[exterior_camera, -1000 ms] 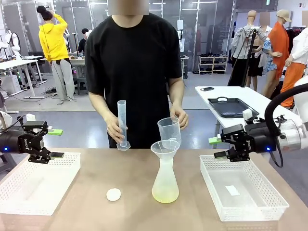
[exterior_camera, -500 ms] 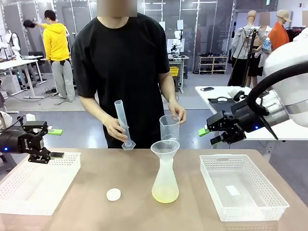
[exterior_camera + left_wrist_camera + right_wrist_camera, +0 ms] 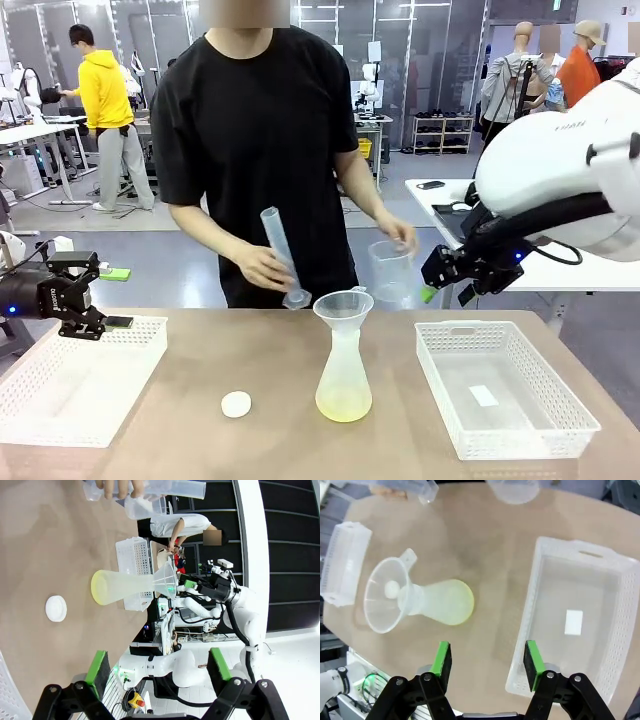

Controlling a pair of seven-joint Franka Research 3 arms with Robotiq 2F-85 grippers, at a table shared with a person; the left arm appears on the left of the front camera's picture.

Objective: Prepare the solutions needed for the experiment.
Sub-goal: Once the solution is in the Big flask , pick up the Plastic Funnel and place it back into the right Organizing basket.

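The solutions show as pale yellow liquid (image 3: 343, 405) in the bottom of a translucent conical flask (image 3: 343, 370) at the table's middle, with a funnel (image 3: 343, 304) in its neck. The wrist views show the liquid (image 3: 100, 587) (image 3: 457, 605) too. The person holds a tilted graduated cylinder (image 3: 283, 257) in one hand and a beaker (image 3: 390, 270) in the other. My right gripper (image 3: 445, 282) (image 3: 487, 660) hangs open and empty just right of the beaker. At the left, my left gripper (image 3: 117, 298) (image 3: 157, 666) stands open over the left basket's far edge.
A small white disc (image 3: 236, 404) lies left of the flask. One white mesh basket (image 3: 40, 395) sits at the left. Another basket (image 3: 505, 430) at the right holds a white slip (image 3: 483, 396). Bare tabletop surrounds the flask.
My right gripper has turned, staying nearly in place. The person has carried the beaker rightward and tilted the cylinder further. My left gripper has stayed put.
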